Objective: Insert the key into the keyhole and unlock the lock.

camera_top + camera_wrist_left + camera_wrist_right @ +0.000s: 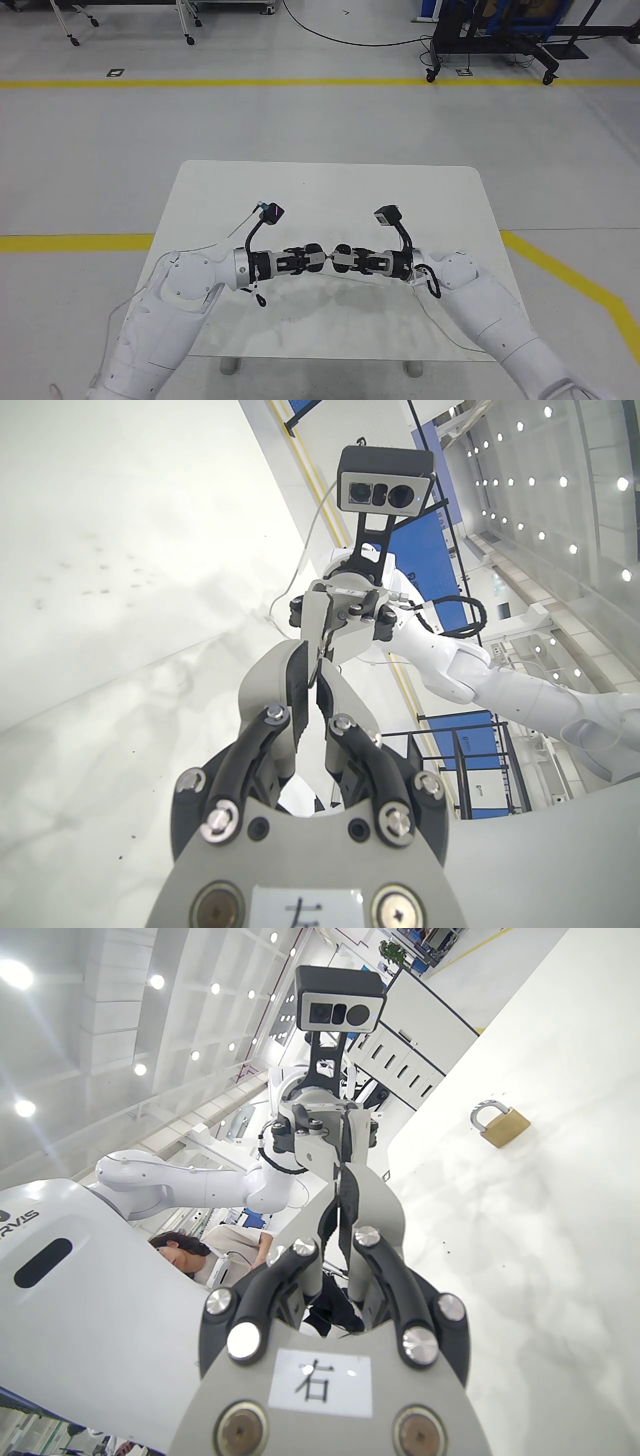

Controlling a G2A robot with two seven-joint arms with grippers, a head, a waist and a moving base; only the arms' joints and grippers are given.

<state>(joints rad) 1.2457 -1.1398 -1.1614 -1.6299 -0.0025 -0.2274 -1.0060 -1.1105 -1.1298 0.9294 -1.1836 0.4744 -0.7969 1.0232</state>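
My two grippers meet tip to tip above the middle of the white table (330, 190). The left gripper (314, 662) (322, 257) is shut, and so is the right gripper (342, 1180) (335, 258). A small metal key (325, 644) (339, 1175) sits pinched where the two sets of fingertips touch, and both seem to press on it. Most of the key is hidden by the pads. A brass padlock (500, 1124) with a steel shackle lies flat on the table, off to one side of the right gripper and apart from both arms.
Both forearms lie low across the near half of the table. The table's far half and its edges are bare white surface. Wheeled frames and a dark stand (500, 40) are on the floor well beyond the table.
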